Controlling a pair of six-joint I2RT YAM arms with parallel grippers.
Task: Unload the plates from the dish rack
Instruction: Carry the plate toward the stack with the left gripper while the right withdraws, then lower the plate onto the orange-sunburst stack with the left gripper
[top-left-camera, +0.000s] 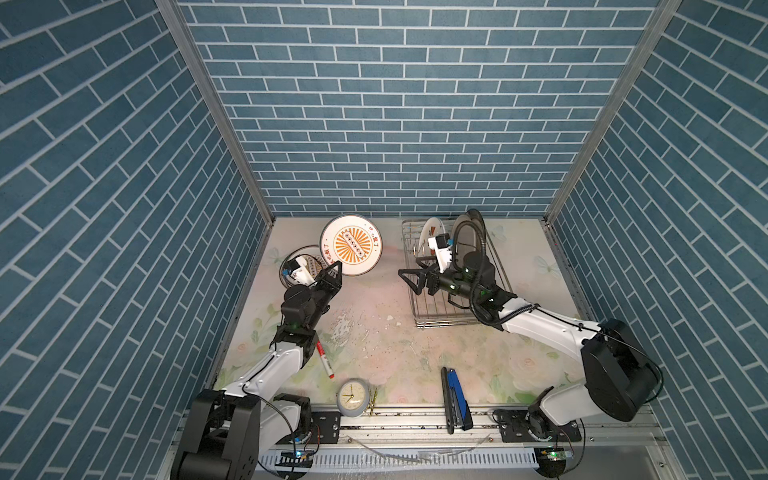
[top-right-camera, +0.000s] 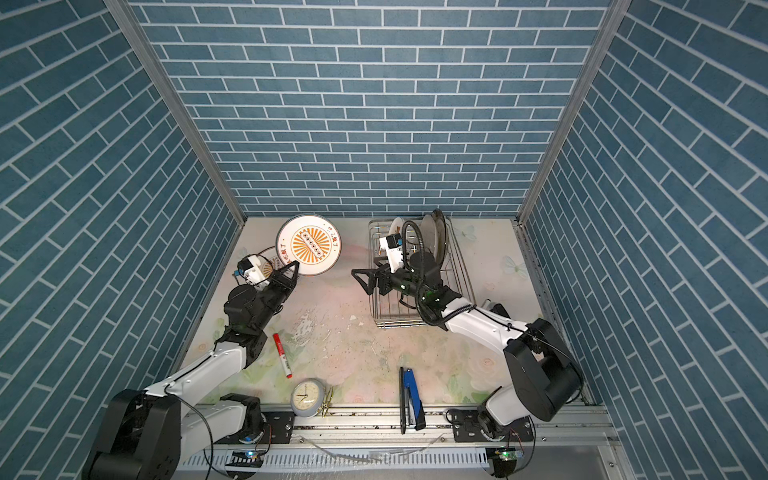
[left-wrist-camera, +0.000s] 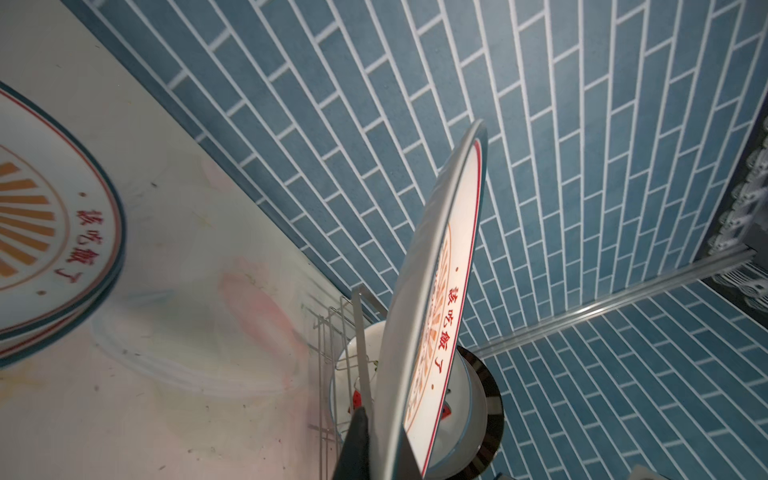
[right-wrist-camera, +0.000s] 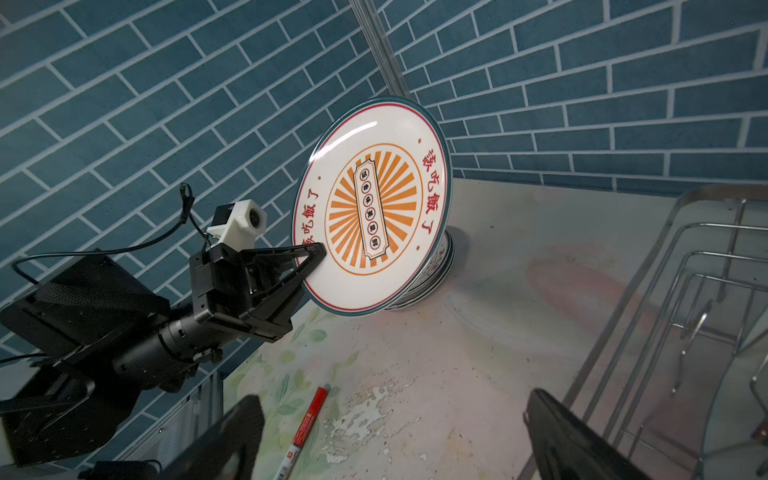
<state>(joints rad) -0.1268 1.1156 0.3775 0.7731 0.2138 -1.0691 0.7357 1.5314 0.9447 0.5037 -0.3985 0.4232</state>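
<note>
two robot arms work over a pale flower-printed tabletop (top-left-camera: 415, 353) enclosed by blue brick-patterned walls. in both top views the left gripper (top-left-camera: 333, 269) (top-right-camera: 293, 266), at centre left of the frame, has its black jaws pinched tight on the rim of a round white ceramic plate printed with an orange sunburst and red characters (top-left-camera: 351, 245) (top-right-camera: 308, 245). this sunburst plate is lifted and tilted, its printed face turned up and toward the right arm. the grip sits on its lower left edge, and the right wrist view shows the black fingers (right-wrist-camera: 307, 257) closed across that edge. just left of it a stack of matching round white plates (top-left-camera: 312, 261) (left-wrist-camera: 54, 232) lies flat on the tabletop; whether the sunburst plate touches the stack cannot be told. the right gripper (top-left-camera: 409, 281) (top-right-camera: 362, 279), at centre, has its jaws spread wide with nothing between them, its fingertips at the left edge of the rectangular silver wire dish rack (top-left-camera: 419, 324). at the rack's far end a white plate (top-left-camera: 429, 232) and a greyish plate (top-left-camera: 464, 235) stand on edge.
</note>
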